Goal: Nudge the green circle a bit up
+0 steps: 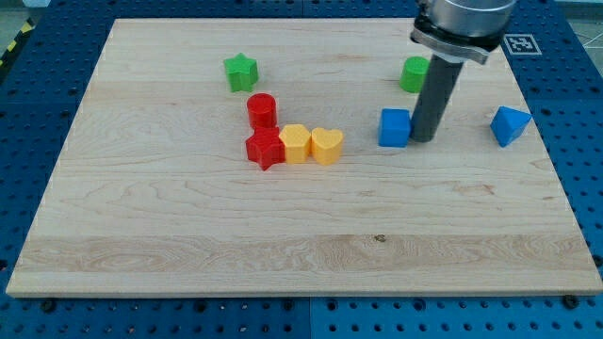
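The green circle [412, 73] sits near the view's top right, partly hidden behind my rod. My tip [423, 140] rests on the board below the green circle, just right of the blue cube [395, 128], close to it or touching it. The rod rises from the tip to the arm's head at the view's top right.
A green star [241, 72] lies at the upper left. A red cylinder [262, 110], red star [266, 149], yellow hexagon [295, 144] and yellow heart [327, 145] cluster mid-board. A blue pentagon-like block [510, 125] lies at the right. The wooden board [283, 245] ends at blue pegboard.
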`<state>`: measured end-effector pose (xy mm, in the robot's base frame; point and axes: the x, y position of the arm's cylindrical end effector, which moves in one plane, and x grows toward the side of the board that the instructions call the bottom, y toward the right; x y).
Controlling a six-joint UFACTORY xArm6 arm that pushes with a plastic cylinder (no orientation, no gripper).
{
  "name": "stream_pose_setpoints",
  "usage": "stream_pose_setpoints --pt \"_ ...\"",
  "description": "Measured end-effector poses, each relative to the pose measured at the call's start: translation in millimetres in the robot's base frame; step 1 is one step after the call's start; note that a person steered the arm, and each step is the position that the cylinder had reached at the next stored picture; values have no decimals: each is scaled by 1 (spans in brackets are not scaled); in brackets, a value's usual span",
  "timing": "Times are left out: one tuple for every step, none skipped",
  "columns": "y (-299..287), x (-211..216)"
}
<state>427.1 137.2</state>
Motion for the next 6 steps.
stream_pose_setpoints --pt "-17 -6" --pt "-33 -8" --pt "-40 -8" --pt "-27 -31" --pt "-7 -64" --pt "49 -78"
